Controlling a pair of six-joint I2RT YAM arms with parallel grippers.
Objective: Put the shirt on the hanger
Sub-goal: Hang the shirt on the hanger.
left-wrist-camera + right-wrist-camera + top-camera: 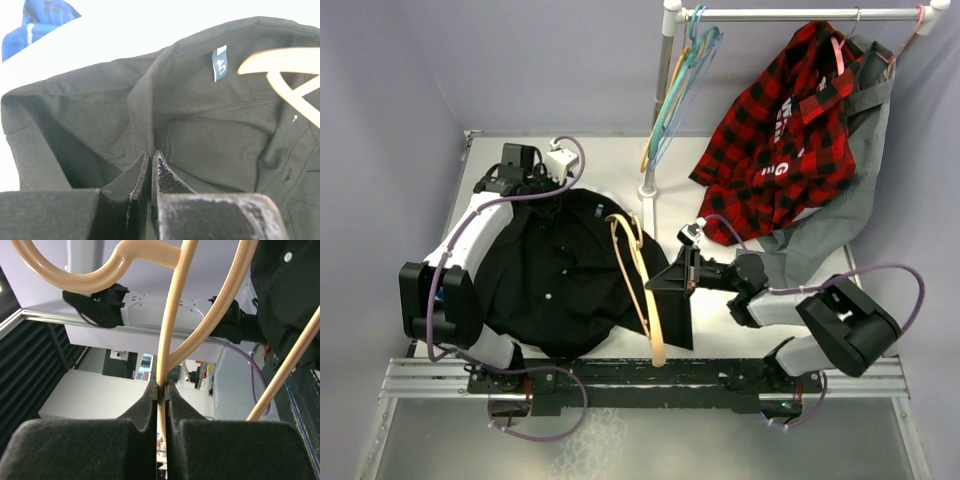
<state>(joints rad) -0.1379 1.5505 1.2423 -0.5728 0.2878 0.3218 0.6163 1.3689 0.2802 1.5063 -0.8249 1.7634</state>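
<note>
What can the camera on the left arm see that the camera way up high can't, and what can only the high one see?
Only the left wrist view clearly shows the small blue label inside the black shirt's collar, and the left claw pinched shut on the cloth.

Only the top view shows the whole table, the right claw shut on the wooden hanger, the red plaid shirt and spare hangers on the rail.

Both show the black shirt and the wooden hanger held above it.

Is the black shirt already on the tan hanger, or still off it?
Off. The shirt lies on the table; the hanger is held above it, arms outside the fabric, pinched by the right claw.
</note>
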